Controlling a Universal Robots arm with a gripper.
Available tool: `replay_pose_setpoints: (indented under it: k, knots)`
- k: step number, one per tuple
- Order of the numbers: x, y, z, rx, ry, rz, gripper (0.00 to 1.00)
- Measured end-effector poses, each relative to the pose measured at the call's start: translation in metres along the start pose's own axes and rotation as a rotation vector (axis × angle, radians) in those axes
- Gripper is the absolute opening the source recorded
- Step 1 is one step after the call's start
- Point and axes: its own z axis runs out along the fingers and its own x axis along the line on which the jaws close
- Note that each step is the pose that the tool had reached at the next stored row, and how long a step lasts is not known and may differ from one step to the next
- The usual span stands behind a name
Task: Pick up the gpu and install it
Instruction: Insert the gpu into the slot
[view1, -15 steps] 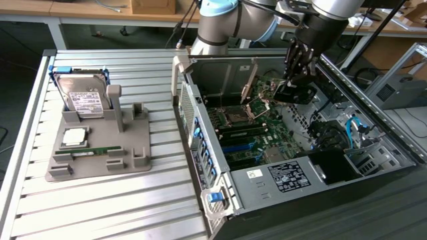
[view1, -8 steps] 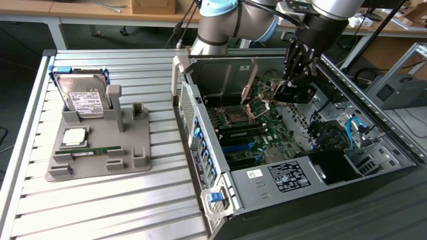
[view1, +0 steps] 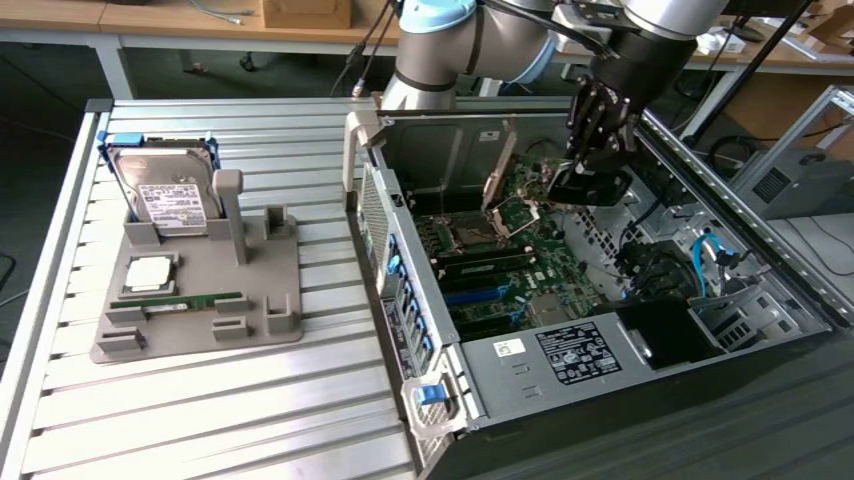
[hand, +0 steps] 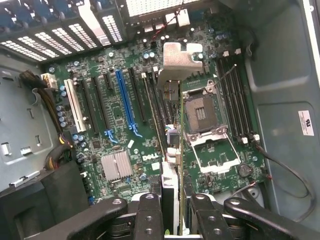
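1. gpu sits edge-on between the two fingers of our gripper. The jaws are closed on the card, one finger on each face.
2. Its pale metal end bracket is the end farthest from the hand.
3. We have the hand inside the open computer case, over the motherboard.
4. Below the hand, on one side of the card, the CPU socket lies just beside it with its frame flipped open.
5. On the other side of the card we see dark expansion slots, then the long blue slot a bit further off.
6. We can't tell whether the card's lower edge touches any slot.
7. Well apart from the hand, outside the case, a grey holder sits on the slatted table.
8. The hard drive stands on edge at one end of that holder. The RAM stick stands on its long edge in it.
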Motion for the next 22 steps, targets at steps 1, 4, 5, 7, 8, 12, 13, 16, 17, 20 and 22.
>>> replay_pose_setpoints:
  k: [1, 4, 5, 7, 8, 12, 13, 16, 17, 20, 22]
  knots:
    - [0.0000, 0.0000, 0.0000, -0.0001, 0.0001, -0.004, 0.27]
    - [0.0000, 0.0000, 0.0000, -0.0004, 0.0003, -0.018, 0.27]
    - [0.0000, 0.0000, 0.0000, -0.0006, 0.0004, -0.025, 0.27]
    - [0.0000, 0.0000, 0.0000, -0.0008, 0.0006, -0.034, 0.27]
    - [0.0000, 0.0000, 0.0000, -0.0010, 0.0006, -0.040, 0.27]
    - [0.0000, 0.0000, 0.0000, -0.0016, 0.0010, -0.065, 0.27]
    - [0.0000, 0.0000, -0.0001, -0.0017, 0.0013, -0.072, 0.27]
    - [0.0000, 0.0000, -0.0001, -0.0021, 0.0016, -0.089, 0.27]
    - [0.0000, 0.0000, 0.0000, -0.0023, 0.0016, -0.095, 0.27]
    - [0.0000, 0.0000, 0.0000, -0.0027, 0.0017, -0.115, 0.27]
    - [0.0000, 0.0000, 0.0000, -0.0030, 0.0019, -0.129, 0.27]
